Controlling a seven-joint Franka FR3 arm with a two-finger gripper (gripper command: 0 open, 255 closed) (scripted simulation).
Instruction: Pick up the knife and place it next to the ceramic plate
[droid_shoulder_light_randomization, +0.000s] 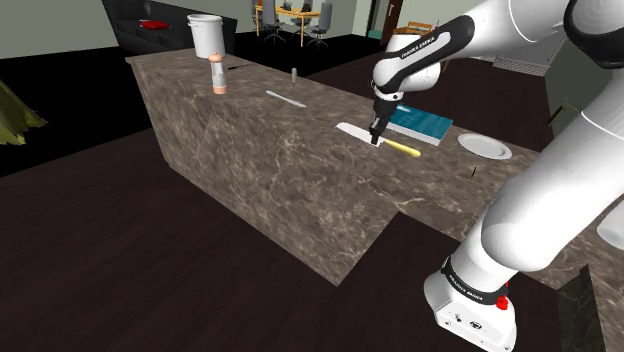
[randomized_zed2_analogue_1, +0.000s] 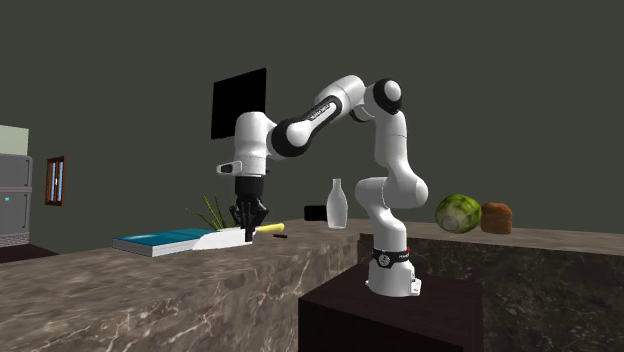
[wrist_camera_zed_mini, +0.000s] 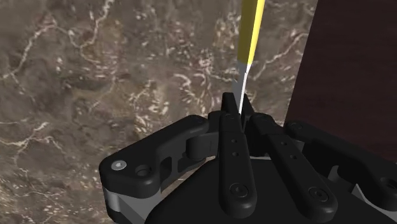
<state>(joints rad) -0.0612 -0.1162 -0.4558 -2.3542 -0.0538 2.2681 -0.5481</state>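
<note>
The knife (droid_shoulder_light_randomization: 356, 132) lies on the marble counter (droid_shoulder_light_randomization: 250, 150), white blade toward the shoulder view's left, yellow handle (droid_shoulder_light_randomization: 403, 148) toward the white plate (droid_shoulder_light_randomization: 485, 146). My black gripper (droid_shoulder_light_randomization: 377, 140) points straight down and is shut on the knife where blade meets handle. In the wrist view the fingers (wrist_camera_zed_mini: 232, 137) clasp the thin blade (wrist_camera_zed_mini: 240, 95), and the yellow handle (wrist_camera_zed_mini: 252, 32) runs away from them. The second exterior view shows the gripper (randomized_zed2_analogue_1: 246, 235) low over the counter with the white blade (randomized_zed2_analogue_1: 222, 238) and the handle (randomized_zed2_analogue_1: 268, 229) on either side.
A blue book (droid_shoulder_light_randomization: 420, 125) lies just behind the knife, left of the plate in the shoulder view. Farther along the counter are a white pot (droid_shoulder_light_randomization: 205, 35), a shaker (droid_shoulder_light_randomization: 218, 75) and a thin white utensil (droid_shoulder_light_randomization: 285, 98). A bottle (randomized_zed2_analogue_1: 337, 205), a cabbage (randomized_zed2_analogue_1: 458, 213) and bread (randomized_zed2_analogue_1: 496, 217) stand near the arm's base.
</note>
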